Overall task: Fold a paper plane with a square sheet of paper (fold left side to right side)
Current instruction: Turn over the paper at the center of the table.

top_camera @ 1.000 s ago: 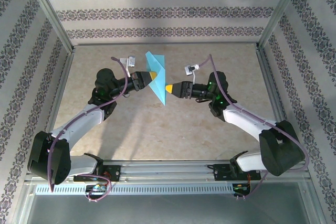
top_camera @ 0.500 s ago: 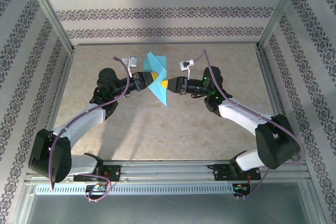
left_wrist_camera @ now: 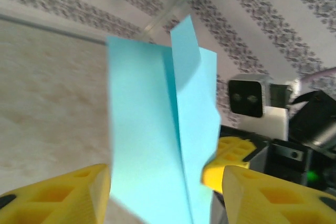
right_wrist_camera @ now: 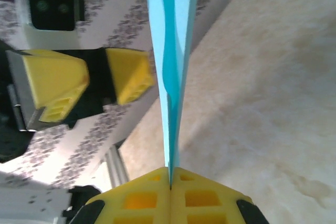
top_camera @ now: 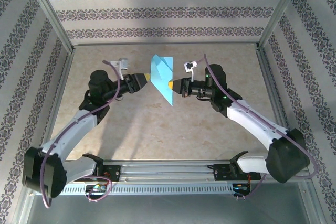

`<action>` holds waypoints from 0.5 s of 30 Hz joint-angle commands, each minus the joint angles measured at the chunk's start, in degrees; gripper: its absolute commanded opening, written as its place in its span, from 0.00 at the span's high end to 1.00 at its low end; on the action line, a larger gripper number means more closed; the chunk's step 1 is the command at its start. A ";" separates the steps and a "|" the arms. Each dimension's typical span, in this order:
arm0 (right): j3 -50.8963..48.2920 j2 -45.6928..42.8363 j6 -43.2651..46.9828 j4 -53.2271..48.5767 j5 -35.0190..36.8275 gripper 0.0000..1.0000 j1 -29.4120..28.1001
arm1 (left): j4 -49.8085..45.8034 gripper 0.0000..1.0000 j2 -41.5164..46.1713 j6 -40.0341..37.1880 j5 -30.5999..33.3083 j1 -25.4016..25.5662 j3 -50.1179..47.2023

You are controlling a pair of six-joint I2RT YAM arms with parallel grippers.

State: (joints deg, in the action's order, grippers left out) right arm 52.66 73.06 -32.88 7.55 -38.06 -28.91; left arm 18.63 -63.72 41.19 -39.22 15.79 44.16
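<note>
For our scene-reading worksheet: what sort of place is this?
Probably a robot test booth: a metal frame, patterned wall panels, and a table with a left arm and right arm bolted at its near edge.

Paper plane (top_camera: 162, 77) thin matt cyan paper; fingers (right_wrist_camera: 136, 198) matt yellow plastic; table (top_camera: 157, 129) smooth.

The top external camera looked down from high behind the arm bases (top_camera: 100, 167) at 6 o'clock, covering the whole table (top_camera: 157, 124). Each wrist camera sat close behind its own fingers, facing the other. The left one saw the right gripper (left_wrist_camera: 212, 169) at 4 o'clock, and the right one saw the left gripper (right_wrist_camera: 100, 80) at 9 o'clock. All three shared the folded paper (top_camera: 163, 80).
</note>
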 commanded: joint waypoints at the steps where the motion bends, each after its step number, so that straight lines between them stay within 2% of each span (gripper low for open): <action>1: 5.35 -1.97 13.41 -20.39 18.12 1.00 -3.88 | -14.50 0.36 6.10 -9.06 9.84 -1.28 -0.51; 5: 13.08 1.43 18.60 -37.39 42.32 1.00 -11.33 | -26.72 0.31 12.37 -14.92 22.76 -1.40 0.51; 10: 20.51 10.01 17.54 -49.41 65.34 1.00 -18.60 | -35.11 0.26 18.61 -17.16 36.73 -1.46 0.52; 15: 27.02 21.09 15.29 -57.56 77.09 1.00 -21.88 | -42.52 0.22 22.69 -15.18 50.57 -1.54 0.52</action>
State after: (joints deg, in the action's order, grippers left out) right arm 76.97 90.19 -17.41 -40.21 24.67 -49.60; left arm -15.57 -42.76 27.16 -1.08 14.87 44.05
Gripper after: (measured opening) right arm 0.055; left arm 0.781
